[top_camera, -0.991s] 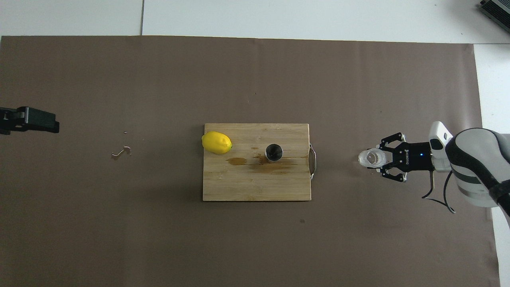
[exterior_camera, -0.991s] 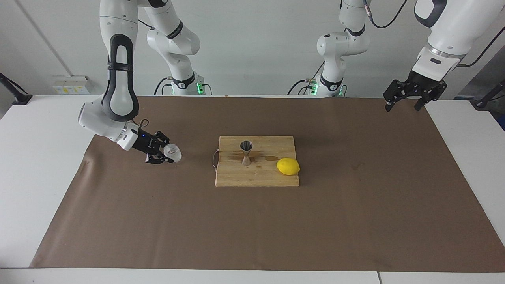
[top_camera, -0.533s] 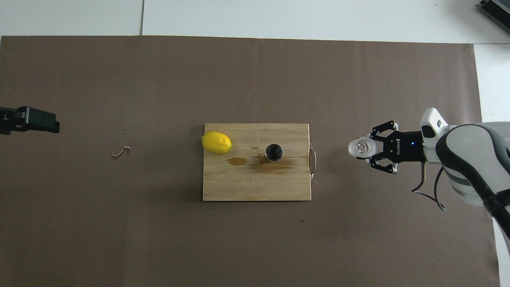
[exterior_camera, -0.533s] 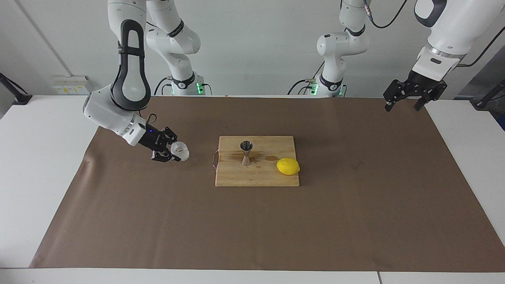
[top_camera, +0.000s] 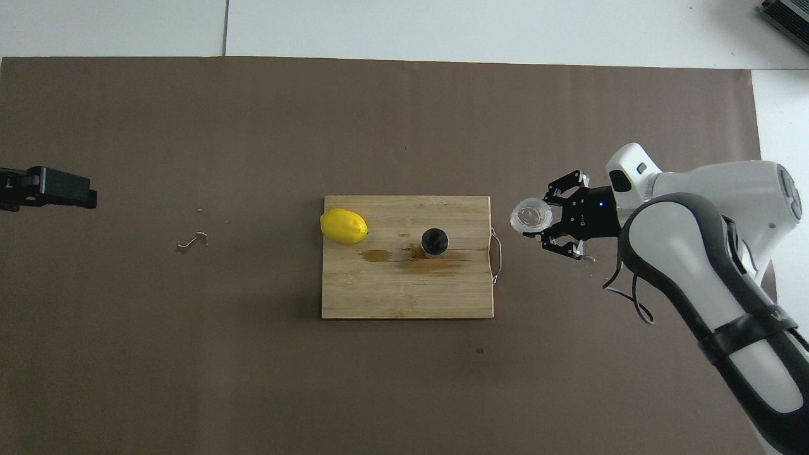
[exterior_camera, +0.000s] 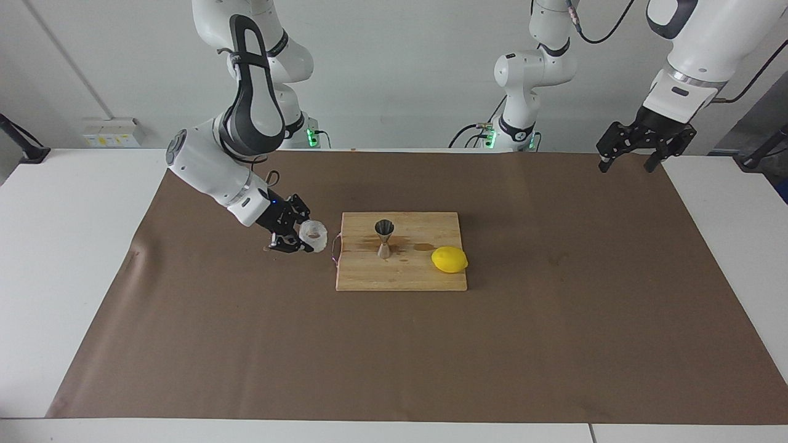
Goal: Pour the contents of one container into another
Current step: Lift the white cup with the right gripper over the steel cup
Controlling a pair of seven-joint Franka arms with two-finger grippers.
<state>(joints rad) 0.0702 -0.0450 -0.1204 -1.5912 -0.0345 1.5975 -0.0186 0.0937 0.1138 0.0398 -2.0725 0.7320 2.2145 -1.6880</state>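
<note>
Frosty glass cup (exterior_camera: 314,234) held upright beside the board; steel jigger (exterior_camera: 384,238) stands on it

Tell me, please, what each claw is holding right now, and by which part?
The right claw grips the glass cup by its side wall. The left claw holds nothing.

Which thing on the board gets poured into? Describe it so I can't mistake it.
Find the wooden cutting board mid-table. Two things stand on it: a yellow lemon and, toward the right arm's end, the jigger. It is the upright, shiny steel hourglass.
</note>
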